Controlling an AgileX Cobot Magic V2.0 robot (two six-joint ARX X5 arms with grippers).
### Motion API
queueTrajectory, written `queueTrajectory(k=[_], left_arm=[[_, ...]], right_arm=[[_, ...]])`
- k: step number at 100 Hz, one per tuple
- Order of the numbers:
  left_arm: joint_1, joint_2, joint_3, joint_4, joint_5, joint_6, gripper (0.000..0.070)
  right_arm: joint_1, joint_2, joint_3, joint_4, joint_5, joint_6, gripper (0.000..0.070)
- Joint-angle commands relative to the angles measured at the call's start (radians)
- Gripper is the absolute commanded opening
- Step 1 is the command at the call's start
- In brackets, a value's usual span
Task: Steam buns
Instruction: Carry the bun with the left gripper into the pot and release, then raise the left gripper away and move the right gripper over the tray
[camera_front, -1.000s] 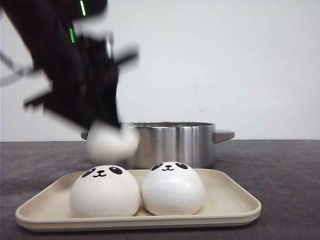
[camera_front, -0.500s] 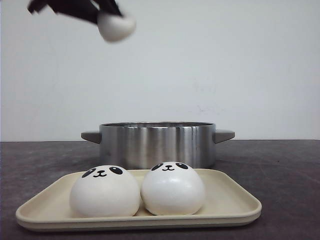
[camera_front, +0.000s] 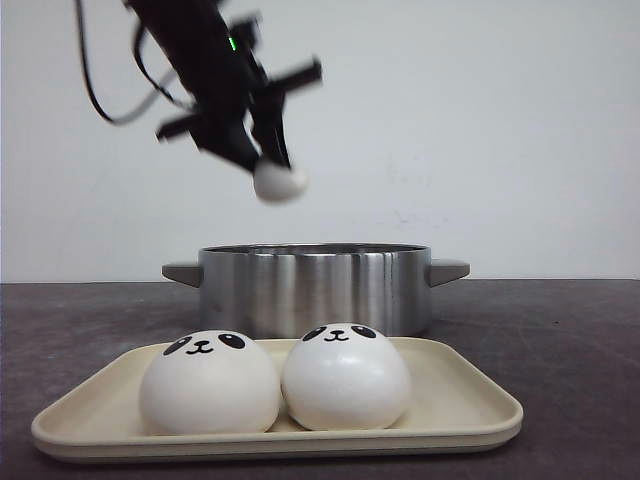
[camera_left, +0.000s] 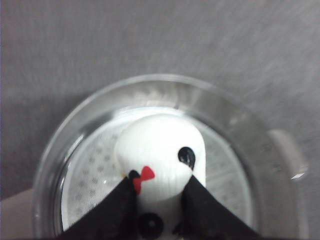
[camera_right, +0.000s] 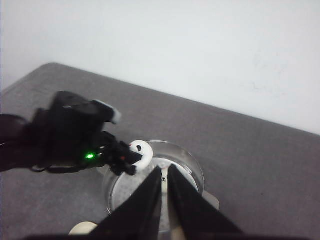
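White wall fills the background behind a dark grey desk (camera_front: 580, 340). Largest on it is a beige tray (camera_front: 470, 400) at the near edge, and directly behind the tray, at 12 o'clock from it, stands a steel pot (camera_front: 315, 285) with a stub handle on each side. Seen from the left wrist, the pot holds a perforated steamer plate (camera_left: 92, 175).

Overhead, at 11 o'clock from the pot, the black left arm reaches down, its left pincer (camera_front: 270, 170) clenched around a white bun (camera_front: 280, 183) that hangs in the air above the pot's left half, well apart from the rim. In the left wrist view this held bun (camera_left: 160, 150) sits squeezed between the two dark fingers (camera_left: 122, 200), directly over the steamer plate.

Two more panda-faced buns rest on the tray, touching side by side: the left bun (camera_front: 209, 383) at 9 o'clock of the right bun (camera_front: 346, 377), both faces turned toward the front camera.

From the right wrist camera, the right pincer (camera_right: 164, 187) hovers high over the pot with its fingers nearly closed, nothing between them.
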Motion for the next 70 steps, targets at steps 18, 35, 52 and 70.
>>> queueTrajectory(k=[18, 35, 52, 70], left_arm=[[0.003, 0.125, 0.044, -0.012, -0.029, 0.025, 0.0052], [0.007, 0.166, 0.044, -0.019, -0.029, 0.024, 0.0378], [0.006, 0.166, 0.045, -0.010, -0.022, 0.023, 0.0489], [0.007, 0.163, 0.087, -0.080, -0.021, 0.020, 0.0488]], right_arm=[[0.011, 0.010, 0.018, -0.032, 0.004, 0.011, 0.0012], [0.011, 0.010, 0.018, -0.062, 0.006, 0.011, 0.0012], [0.011, 0.010, 0.018, -0.086, 0.011, 0.011, 0.0012], [0.011, 0.010, 0.010, -0.113, 0.011, 0.016, 0.0012]])
